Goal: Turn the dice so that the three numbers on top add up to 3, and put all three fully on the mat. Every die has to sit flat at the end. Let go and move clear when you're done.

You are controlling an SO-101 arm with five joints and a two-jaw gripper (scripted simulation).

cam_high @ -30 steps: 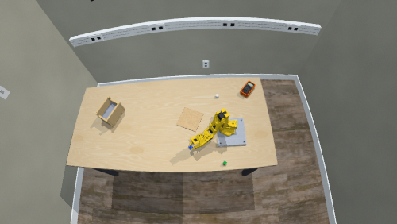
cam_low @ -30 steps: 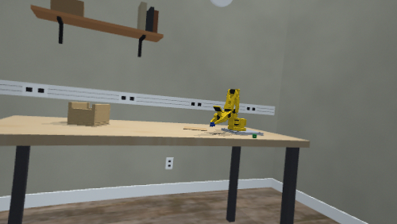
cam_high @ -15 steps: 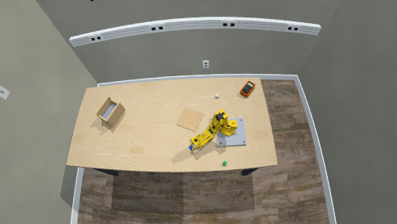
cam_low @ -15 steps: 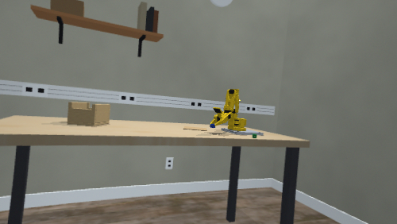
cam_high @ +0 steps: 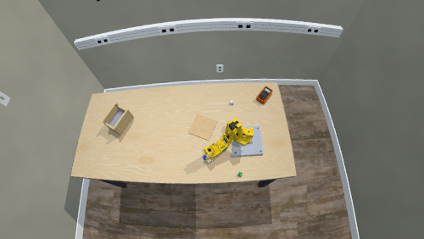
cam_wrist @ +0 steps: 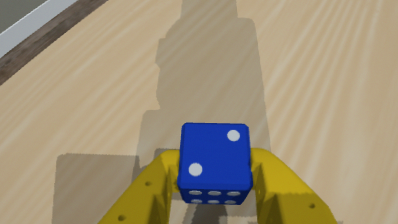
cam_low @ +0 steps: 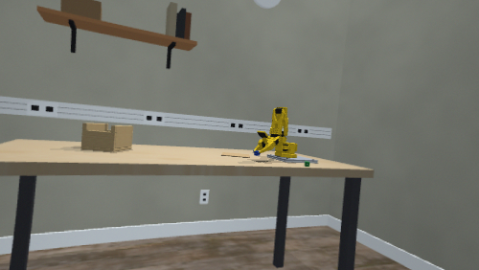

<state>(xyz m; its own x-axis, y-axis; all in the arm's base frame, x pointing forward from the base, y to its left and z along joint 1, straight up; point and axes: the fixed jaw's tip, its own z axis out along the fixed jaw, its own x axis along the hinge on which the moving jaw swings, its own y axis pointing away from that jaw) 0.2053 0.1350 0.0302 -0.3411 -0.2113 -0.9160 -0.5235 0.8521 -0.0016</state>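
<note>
My yellow gripper (cam_wrist: 215, 175) is shut on a blue die (cam_wrist: 215, 162) and holds it a little above the table. In the wrist view the face toward the camera shows two pips and the face below it shows several. The die also shows at the arm's tip in the overhead view (cam_high: 204, 157) and in the side view (cam_low: 257, 153). A tan mat (cam_high: 203, 126) lies flat on the table beyond the gripper. A green die (cam_high: 240, 174) sits near the table's front edge. A white die (cam_high: 231, 102) sits toward the back of the table. Their top numbers are too small to read.
The arm's grey base plate (cam_high: 248, 146) lies right of the mat. An open cardboard box (cam_high: 118, 119) stands at the table's left. An orange multimeter (cam_high: 264, 94) lies at the back right corner. The front table edge runs close to the green die.
</note>
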